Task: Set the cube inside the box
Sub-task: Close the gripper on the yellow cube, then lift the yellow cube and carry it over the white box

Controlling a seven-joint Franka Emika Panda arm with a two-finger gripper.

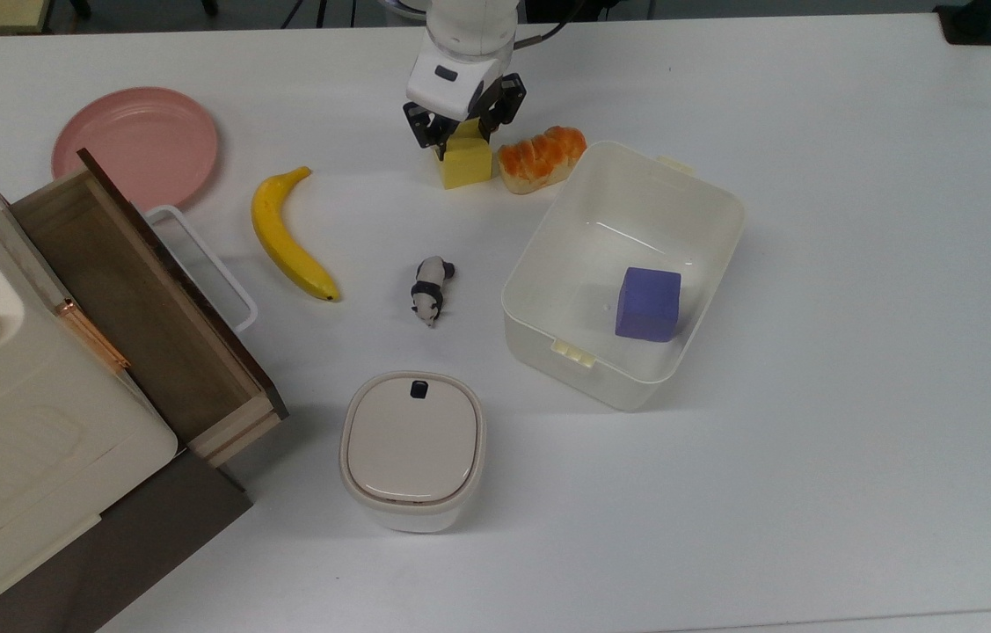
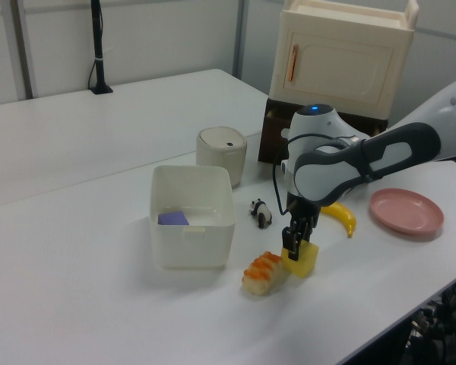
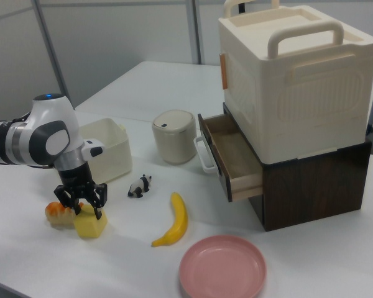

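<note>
The gripper (image 1: 462,134) is closing astride the cube (image 1: 466,163) — it is best lowered squarely and closed before any lift, the bread (image 1: 541,156) just beside being spared.

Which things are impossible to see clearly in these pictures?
- Top view: the gripper covers the top of the cube, hiding finger contact.
- Left view: the box wall hides most of the purple cube.
- Right view: the cube partly hides the bread.

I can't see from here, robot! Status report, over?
Gripper closing on the yellow cube on the table. Box holds a purple cube. Bread sits between cube and box.
</note>
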